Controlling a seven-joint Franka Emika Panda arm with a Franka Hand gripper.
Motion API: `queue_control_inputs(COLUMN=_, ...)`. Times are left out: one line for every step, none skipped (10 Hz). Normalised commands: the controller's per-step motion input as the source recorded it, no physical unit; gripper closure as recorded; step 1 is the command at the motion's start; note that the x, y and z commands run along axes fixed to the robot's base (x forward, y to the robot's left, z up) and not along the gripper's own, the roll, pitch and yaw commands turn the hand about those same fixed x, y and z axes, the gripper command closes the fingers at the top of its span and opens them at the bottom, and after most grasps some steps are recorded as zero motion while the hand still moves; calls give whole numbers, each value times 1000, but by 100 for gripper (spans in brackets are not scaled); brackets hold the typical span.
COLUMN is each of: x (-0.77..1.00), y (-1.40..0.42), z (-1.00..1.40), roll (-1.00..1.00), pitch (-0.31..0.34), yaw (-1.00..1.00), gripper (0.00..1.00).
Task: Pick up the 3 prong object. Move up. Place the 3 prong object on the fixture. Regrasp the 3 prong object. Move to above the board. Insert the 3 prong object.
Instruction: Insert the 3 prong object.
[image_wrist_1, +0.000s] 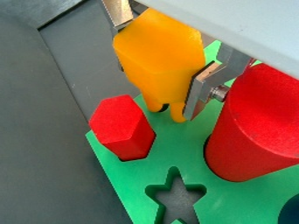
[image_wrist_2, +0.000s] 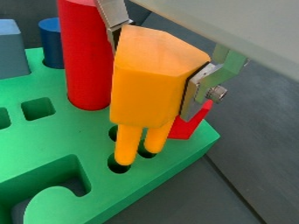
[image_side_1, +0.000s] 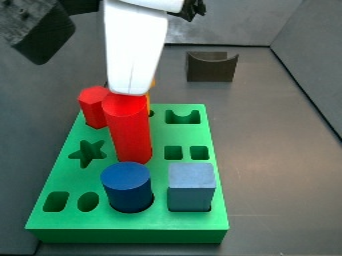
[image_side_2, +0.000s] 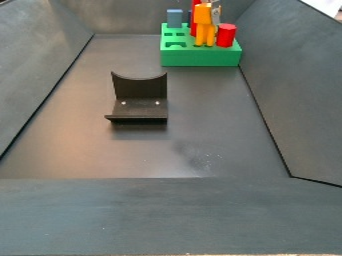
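Note:
My gripper (image_wrist_1: 162, 66) is shut on the orange 3 prong object (image_wrist_1: 158, 54), with the silver fingers (image_wrist_1: 208, 87) pressed on its two sides. It holds the piece upright over the green board (image_wrist_1: 131, 179), between the red hexagon block (image_wrist_1: 121, 128) and the tall red cylinder (image_wrist_1: 257, 122). In a wrist view the gripper (image_wrist_2: 158, 66) holds the piece (image_wrist_2: 146, 79) with its prongs (image_wrist_2: 138, 144) just above round holes in the board (image_wrist_2: 70, 175). In a side view the white arm (image_side_1: 134, 45) hides the piece. It shows small and orange in a side view (image_side_2: 202, 22).
The board (image_side_1: 201, 215) also carries a blue cylinder (image_side_1: 127, 186), a blue cube (image_side_1: 191, 186) and a star-shaped hole (image_wrist_1: 176, 194). The dark fixture (image_side_2: 136, 97) stands on the grey floor away from the board (image_side_2: 201, 52). Grey walls enclose the floor.

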Motion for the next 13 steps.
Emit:
queue_control_inputs(x=403, y=40, z=-500, roll=0, pitch=334, yaw=154, gripper=100)
queue_control_inputs(x=389, y=60, z=-409, roll=0, pitch=267, yaw=109, gripper=100)
queue_control_inputs(x=354, y=131, z=-400, roll=-54, pitch=184, yaw=106, gripper=100)
queue_control_inputs(x=351, y=0, z=-371, roll=-63, pitch=121, yaw=37, gripper=100)
queue_control_inputs(x=320, y=0, z=-357, roll=-76, pitch=71, yaw=0, gripper=100)
queue_control_inputs(x=343, y=-40, z=-349, roll=-103, pitch=53, yaw=0, gripper=100)
queue_control_inputs(x=329, y=-46, z=-369, roll=-127, pitch=20, yaw=0, gripper=100)
queue_control_inputs(x=317, y=-29, z=-420, roll=-116, pitch=10, yaw=-14, gripper=100)
queue_control_inputs(x=240, y=-3, z=-437, roll=-47, pitch=74, yaw=-3, gripper=100)
queue_control_inputs(x=0, y=0, z=-451, roll=0, pitch=79, yaw=0, gripper=100)
queue_control_inputs(x=-23, y=120, z=-560, roll=-43, pitch=71, yaw=120, gripper=100)
queue_control_inputs(x=-123, y=134, z=-554, roll=-19, pitch=0, yaw=329, gripper=100)
queue_control_inputs(x=0, y=117, z=-586, roll=-49, pitch=0, yaw=249, gripper=100)
